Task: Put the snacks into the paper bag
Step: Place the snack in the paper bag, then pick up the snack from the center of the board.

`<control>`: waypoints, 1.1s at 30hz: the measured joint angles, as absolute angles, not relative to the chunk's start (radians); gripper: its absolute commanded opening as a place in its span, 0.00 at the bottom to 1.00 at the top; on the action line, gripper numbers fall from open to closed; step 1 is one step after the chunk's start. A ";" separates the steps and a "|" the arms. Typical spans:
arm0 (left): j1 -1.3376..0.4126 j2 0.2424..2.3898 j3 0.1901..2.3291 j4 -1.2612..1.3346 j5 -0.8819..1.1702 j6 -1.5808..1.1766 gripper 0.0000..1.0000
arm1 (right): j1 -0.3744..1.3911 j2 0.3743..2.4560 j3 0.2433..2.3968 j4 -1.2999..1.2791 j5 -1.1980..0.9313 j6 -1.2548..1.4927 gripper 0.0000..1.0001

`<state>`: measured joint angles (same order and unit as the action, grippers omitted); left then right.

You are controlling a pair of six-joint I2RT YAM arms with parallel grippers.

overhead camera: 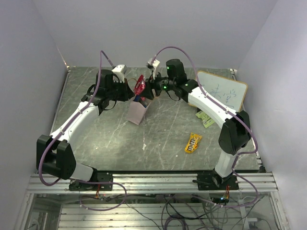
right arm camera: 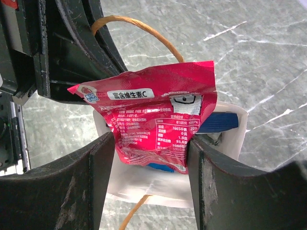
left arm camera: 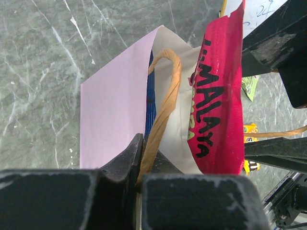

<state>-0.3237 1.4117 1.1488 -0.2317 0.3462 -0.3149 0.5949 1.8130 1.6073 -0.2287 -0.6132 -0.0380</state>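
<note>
The pale pink paper bag (overhead camera: 137, 112) stands mid-table, its mouth open. My left gripper (left arm camera: 146, 153) is shut on the bag's tan twine handle (left arm camera: 165, 96), holding it up. A pink-red snack packet (right arm camera: 158, 115) hangs over the bag's mouth, and my right gripper (right arm camera: 151, 148) is opening around it, one finger on each side edge. The packet's lower end dips inside the bag's rim (right arm camera: 235, 139). A blue packet (right arm camera: 218, 122) lies inside the bag. On the table to the right lie a yellow M&M's packet (overhead camera: 193, 143) and a light green packet (overhead camera: 207, 119).
A white scribbled board (overhead camera: 222, 91) leans at the back right, just behind the light green packet. The two grippers meet closely above the bag. Grey walls enclose the table on three sides.
</note>
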 measured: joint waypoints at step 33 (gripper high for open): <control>-0.315 1.410 1.135 -0.217 0.345 -0.322 0.07 | 0.573 1.673 1.689 -0.390 -0.647 -0.224 0.92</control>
<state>-0.3149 1.4101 1.1355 -0.2173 0.3454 -0.3218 0.5728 1.6730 1.6890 -0.3901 -0.6472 -0.2241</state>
